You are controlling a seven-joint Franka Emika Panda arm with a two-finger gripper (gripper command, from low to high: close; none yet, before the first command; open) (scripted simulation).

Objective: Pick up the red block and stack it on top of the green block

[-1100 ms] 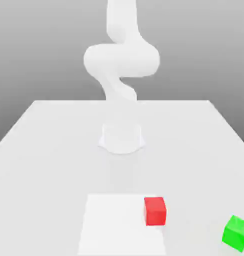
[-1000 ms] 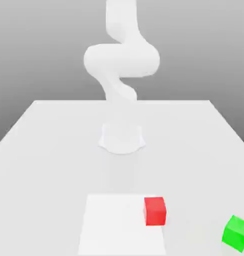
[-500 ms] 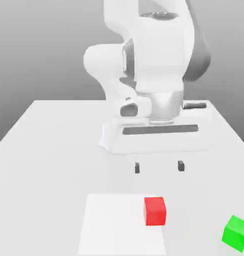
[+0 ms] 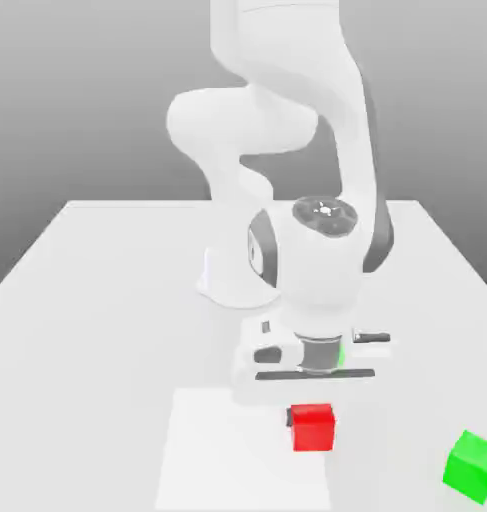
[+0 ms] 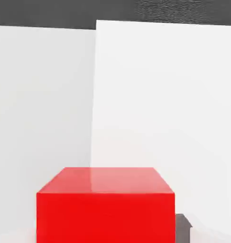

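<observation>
Two small cubes sit at the near edge of a pale counter [image 4: 97, 300] as a white robot arm [image 4: 287, 110] bends down over one of them. Nearest the exterior camera, toward that view's right, the green block [image 4: 473, 465] rests alone on the counter, well apart from the arm. Just behind it and nearer the middle, the red block [image 4: 312, 427] stands on the far right corner of a brighter white square patch [image 4: 237, 450] marked on the counter. The gripper [image 4: 312, 420] has its white body directly above the red block, pointing straight down, with a dark finger [image 4: 289, 417] showing against the cube's side on the exterior view's left. The gripper is closed narrow on the red block, which sits on the counter, not lifted. From the hand camera, the red block [image 5: 106, 205] looms close, its top face catching a soft sheen, and a dark grey fingertip [image 5: 183, 228] presses at its lower edge. Farther back, the arm's round base [image 4: 227, 280] stands at mid-counter against a plain grey backdrop.
</observation>
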